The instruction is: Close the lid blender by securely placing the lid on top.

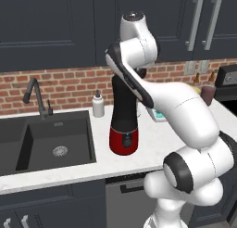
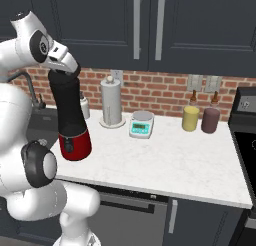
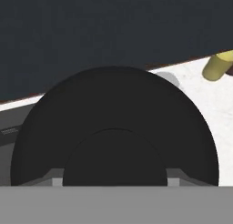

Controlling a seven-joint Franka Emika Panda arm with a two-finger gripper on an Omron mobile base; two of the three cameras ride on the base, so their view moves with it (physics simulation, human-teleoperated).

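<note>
The blender (image 1: 124,112) is a tall black jar on a red base (image 1: 124,140), standing on the white counter right of the sink; it is also in the right base view (image 2: 67,107). My gripper (image 2: 65,71) sits right at the jar's top, pointing down. In the hand view the lid (image 3: 113,109) is a wide black disc directly below the hand. Its raised round middle lies between my fingertips (image 3: 57,181), and my gripper (image 3: 113,182) is shut on it. From the base views I cannot tell the lid apart from the black jar top, which my arm partly covers.
A dark sink (image 1: 55,139) with a faucet (image 1: 37,95) lies left of the blender, with a white soap bottle (image 1: 98,104) behind. On the counter to the right stand a paper towel roll (image 2: 111,102), a small scale (image 2: 141,124), a yellow jar (image 2: 190,117) and a dark red jar (image 2: 210,120).
</note>
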